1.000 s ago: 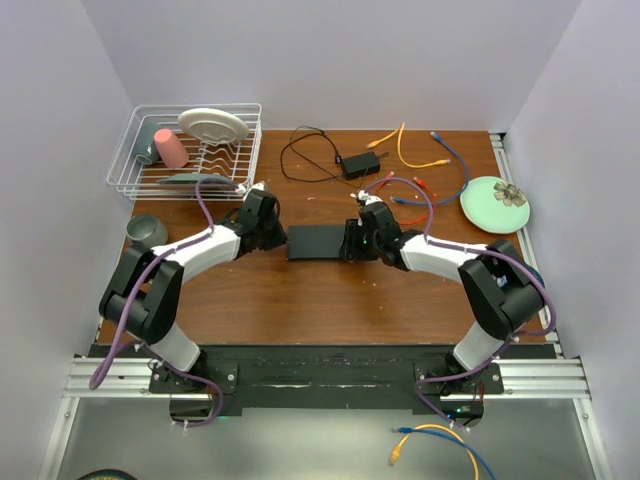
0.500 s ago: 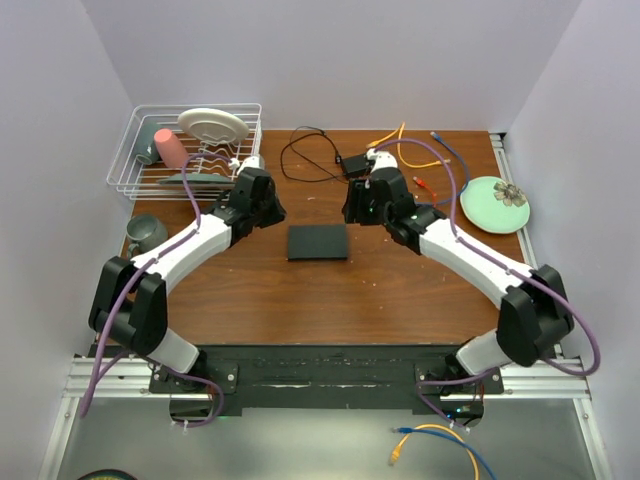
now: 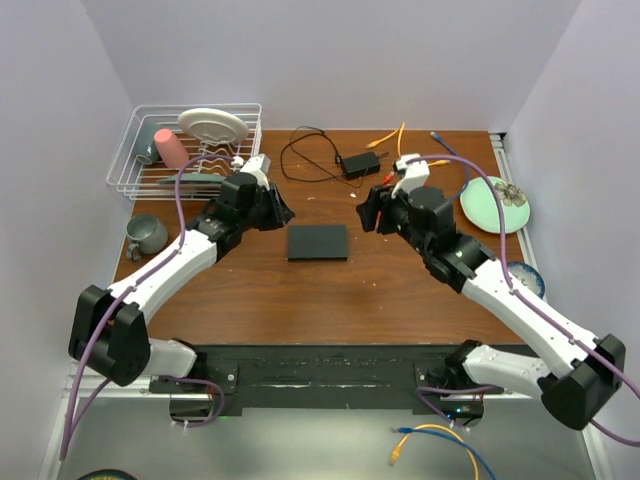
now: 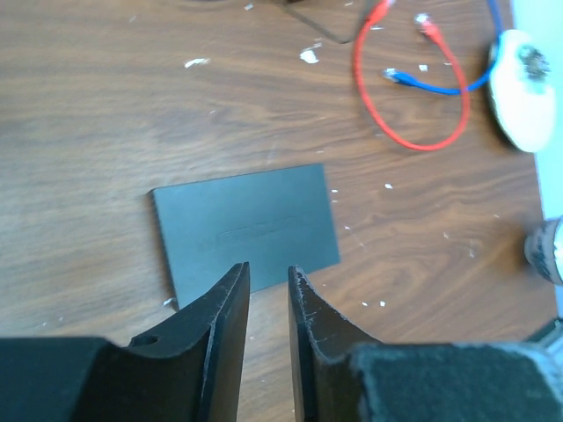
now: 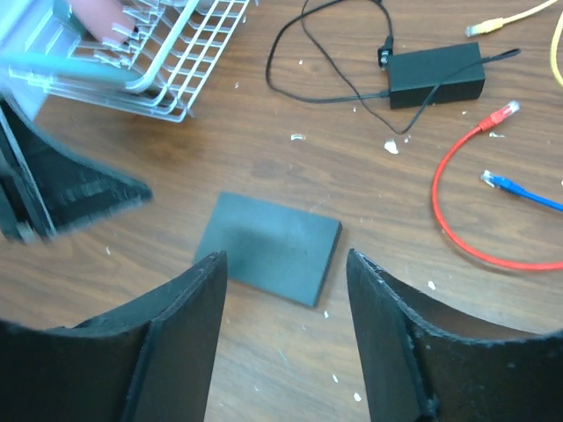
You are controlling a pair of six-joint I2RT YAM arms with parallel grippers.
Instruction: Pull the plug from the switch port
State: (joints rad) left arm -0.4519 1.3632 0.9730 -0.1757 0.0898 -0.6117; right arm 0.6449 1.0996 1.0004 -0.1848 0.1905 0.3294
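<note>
1. The flat black box (image 3: 318, 242) is seen lying flat on the wooden table (image 3: 300, 300), between the two grippers and touched by neither.
2. The left gripper (image 3: 284, 213) is held over the table, just beside the box's left end. Its fingers (image 4: 230, 303) are drawn close, with only a narrow slit left between them, and nothing is gripped.
3. In the left wrist view, the box is found just beyond the fingertips, and its nearest long edge is crossed by the slit.
4. The right gripper (image 3: 368, 212) is spread wide, near the box's right end, and nothing is held between its fingers (image 5: 198, 334).
5. In the right wrist view, the box is framed in the gap between those two fingers, just past their tips and turned slightly askew to them.
6. The switch port cannot be made out, since only the box's matte top and dark edges are shown, so which narrow edge carries it cannot be told.
7. A red cable (image 4: 413, 147) is looped on the table beyond the box and to the right of the left gripper. A blue cable (image 4: 431, 86) is laid partly inside that loop.
8. A black adapter (image 5: 437, 75) with a thin black cord is placed well beyond the right gripper, past the box.
9. A wire dish rack (image 5: 176, 61) is seen far off to the left of the right gripper.
10. A green plate (image 3: 495, 205) is set to that gripper's right.
</note>
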